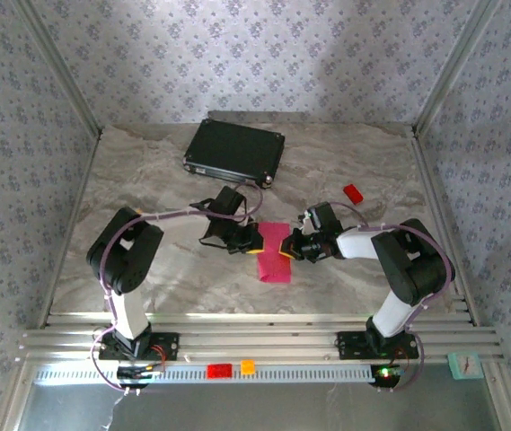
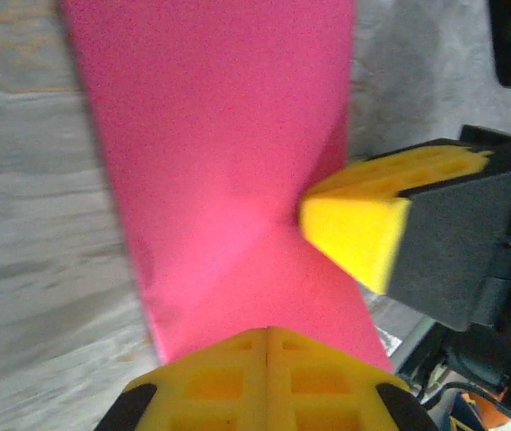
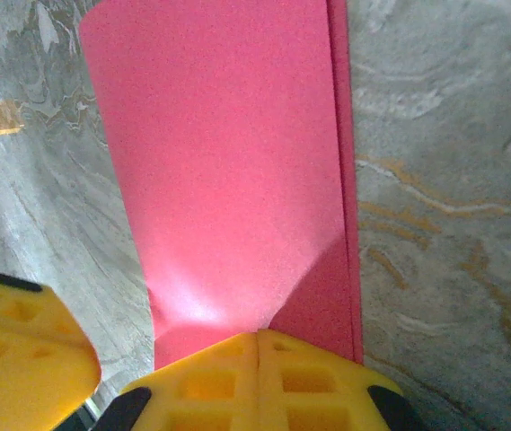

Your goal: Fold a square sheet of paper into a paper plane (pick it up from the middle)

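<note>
The left fingers [image 2: 228, 382] are pressed together, their yellow pads meeting along a single seam, and they pinch an edge of the square sheet of paper [image 2: 219, 135]. The right fingers [image 3: 219, 386] are pressed together the same way and press down on top of the sheet with their tips. In the left wrist view one right pad juts in just beside the left pair, so the two grippers sit very close together on the pink paper.

The grip looks chosen to hold the sheet steady near its middle while a crease is worked. With the right tips pressing it down, neither arm can drag the thin paper askew. Soft creases fan out from the fingertips, so the paper buckles a little under the grippers.

The sheet reads as doubled over. From above it is a narrow rectangle rather than a square, and in the right wrist view a second layer's edge shows as a thin strip along one long side. No pointed nose is visible, so the plane appears to be at an early fold.

The sheet lies between the two arms at the middle of the marbled tabletop [image 1: 147, 180]. Whether its free end rests on the surface or hangs just above it, I cannot tell. A black case [image 1: 234, 150] sits well behind it, and a small red block [image 1: 353, 192] lies off to the right.
</note>
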Tool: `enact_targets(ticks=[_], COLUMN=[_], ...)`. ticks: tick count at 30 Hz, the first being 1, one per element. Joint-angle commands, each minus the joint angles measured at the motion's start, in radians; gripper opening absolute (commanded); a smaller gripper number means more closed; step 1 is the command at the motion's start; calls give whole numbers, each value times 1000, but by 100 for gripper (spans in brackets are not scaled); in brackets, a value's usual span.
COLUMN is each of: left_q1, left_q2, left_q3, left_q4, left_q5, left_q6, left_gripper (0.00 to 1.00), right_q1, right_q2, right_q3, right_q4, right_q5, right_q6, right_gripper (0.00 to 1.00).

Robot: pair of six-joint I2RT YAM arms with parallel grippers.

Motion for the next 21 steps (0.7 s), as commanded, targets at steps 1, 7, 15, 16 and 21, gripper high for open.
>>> enact_targets(ticks=[1, 7, 15, 16, 21], left_q1=[-19, -33, -33, -35, -40], left_q2=[12, 61, 37, 20, -62], left_q3=[-1, -66, -145, -164, -195], left_q4=[41, 96, -39, -47, -66], left_q5=[37, 21, -100, -125, -143], left_q6=[-53, -73, 61, 75, 98], left_gripper=[5, 5, 4, 4, 5], right_q1=[1, 1, -1, -2, -7], right_q2=[64, 60, 59, 59, 61], right_q3=[-63, -66, -83, -85, -90], right_q4=[-197, -199, -190, -190, -185], right_q5=[157, 160, 165, 166, 163], right_q6=[7, 6, 10, 9, 9], right_gripper=[0, 0, 0, 0, 0])
